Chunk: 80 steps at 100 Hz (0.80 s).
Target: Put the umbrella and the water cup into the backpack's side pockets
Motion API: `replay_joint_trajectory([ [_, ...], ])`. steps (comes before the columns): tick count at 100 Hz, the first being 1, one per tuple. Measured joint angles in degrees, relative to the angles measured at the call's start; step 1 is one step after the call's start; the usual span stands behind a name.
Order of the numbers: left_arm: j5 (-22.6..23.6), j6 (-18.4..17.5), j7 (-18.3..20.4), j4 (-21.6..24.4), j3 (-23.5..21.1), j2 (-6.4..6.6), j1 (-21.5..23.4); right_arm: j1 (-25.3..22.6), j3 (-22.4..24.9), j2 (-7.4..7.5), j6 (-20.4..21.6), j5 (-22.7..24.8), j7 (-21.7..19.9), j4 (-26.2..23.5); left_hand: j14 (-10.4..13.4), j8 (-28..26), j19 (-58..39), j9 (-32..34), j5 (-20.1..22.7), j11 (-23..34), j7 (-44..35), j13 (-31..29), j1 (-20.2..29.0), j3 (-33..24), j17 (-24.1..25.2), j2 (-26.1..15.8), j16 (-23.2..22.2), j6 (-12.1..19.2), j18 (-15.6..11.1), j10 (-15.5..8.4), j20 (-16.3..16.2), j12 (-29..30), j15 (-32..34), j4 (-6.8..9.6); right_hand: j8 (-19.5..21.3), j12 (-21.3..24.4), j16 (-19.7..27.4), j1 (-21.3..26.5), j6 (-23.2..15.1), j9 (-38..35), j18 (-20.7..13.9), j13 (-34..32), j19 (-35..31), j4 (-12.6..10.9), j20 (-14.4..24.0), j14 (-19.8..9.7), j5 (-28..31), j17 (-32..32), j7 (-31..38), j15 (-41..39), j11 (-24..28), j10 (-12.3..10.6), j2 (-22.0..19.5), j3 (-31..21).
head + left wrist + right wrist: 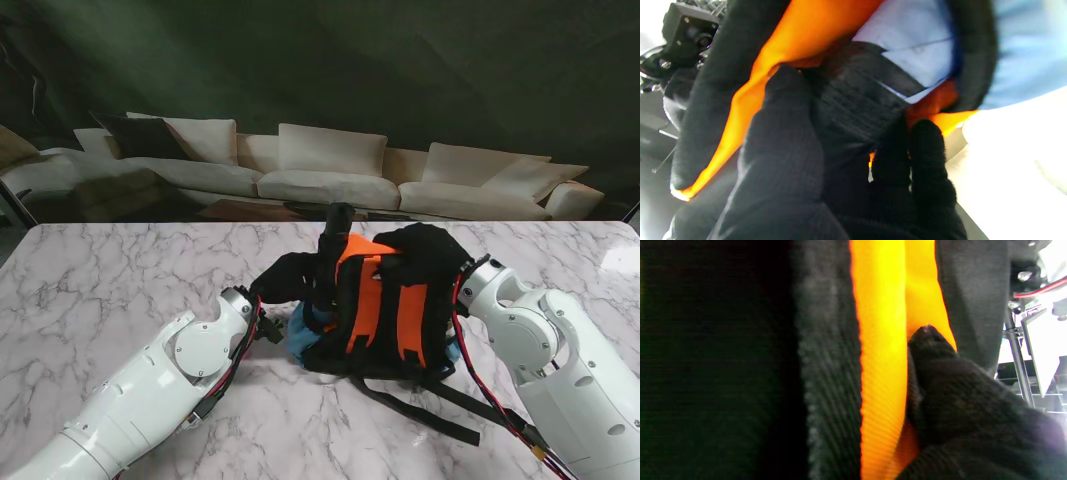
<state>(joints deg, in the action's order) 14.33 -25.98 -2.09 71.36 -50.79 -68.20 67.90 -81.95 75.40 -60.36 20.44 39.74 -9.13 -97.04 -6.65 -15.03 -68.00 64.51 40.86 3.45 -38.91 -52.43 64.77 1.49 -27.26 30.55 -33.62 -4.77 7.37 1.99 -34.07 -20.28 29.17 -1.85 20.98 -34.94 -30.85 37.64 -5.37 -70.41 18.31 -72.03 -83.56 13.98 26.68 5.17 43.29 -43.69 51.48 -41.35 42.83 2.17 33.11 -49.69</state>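
Right now the orange-and-black backpack point(385, 305) lies mid-table, long axis running twelve to six, its loose strap point(420, 405) trailing toward five o'clock. A dark umbrella point(330, 255) stands upright at its nine o'clock side, gripped by the gloved left hand point(285, 280). At three o'clock, the right hand point(455, 275) presses into the fabric; its grip I cannot tell.
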Motion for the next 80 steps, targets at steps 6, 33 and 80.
replay_joint_trajectory([
  [6, 0.7, -0.4, 0.6, -0.3, -0.3, 0.34, -0.1, 0.0, -0.1, -0.02, 0.0, 0.0, 0.0, 0.0, 0.2, -0.1, 0.0, 0.0, 0.0, 0.0, 0.0, -0.1, -0.1, 0.0, 0.2, -0.2, 0.0, 0.4, 0.0, -0.2, 0.0, -0.3, 0.0, 0.00, 0.0, 0.0, 0.0, 0.0, 0.0, 0.0, 0.0, 0.0, 0.0, 0.0, 0.0, 0.0, 0.0, 0.0, 0.0, 0.0, 0.0, 0.0, 0.0, 0.0],
  [33, 3.6, -0.9, 4.9, 0.8, -3.3, 1.97, 0.4, 0.2, -0.3, -0.12, 0.1, 0.0, -0.1, 0.0, 0.4, -2.7, 0.0, -0.7, 0.0, -0.1, 0.0, 0.8, -0.3, 0.0, 2.6, -0.3, -0.9, 1.3, -0.1, -1.0, 0.0, -3.3, 0.1, 0.00, 0.0, 0.0, 0.0, 0.0, 0.0, 0.0, 0.0, 0.0, 0.0, 0.0, 0.0, 0.0, 0.0, 0.0, 0.0, 0.0, 0.0, 0.0, 0.0, 0.0],
  [80, 2.6, -0.9, 9.0, 1.7, -4.2, 3.77, 0.9, 0.3, -0.5, -0.15, 0.0, 0.0, -0.4, 0.0, -0.6, -5.1, 2.2, -3.1, 0.0, -0.1, 0.3, 2.9, -0.3, 0.0, 5.8, -0.9, -1.9, 2.2, 0.1, -1.6, 0.0, -6.8, 0.3, 0.00, 0.0, 0.0, 0.0, 0.0, 0.0, 0.0, 0.0, 0.0, 0.0, 0.0, 0.0, 0.0, 0.0, 0.0, 0.0, 0.0, 0.0, 0.0, 0.0, 0.0],
])
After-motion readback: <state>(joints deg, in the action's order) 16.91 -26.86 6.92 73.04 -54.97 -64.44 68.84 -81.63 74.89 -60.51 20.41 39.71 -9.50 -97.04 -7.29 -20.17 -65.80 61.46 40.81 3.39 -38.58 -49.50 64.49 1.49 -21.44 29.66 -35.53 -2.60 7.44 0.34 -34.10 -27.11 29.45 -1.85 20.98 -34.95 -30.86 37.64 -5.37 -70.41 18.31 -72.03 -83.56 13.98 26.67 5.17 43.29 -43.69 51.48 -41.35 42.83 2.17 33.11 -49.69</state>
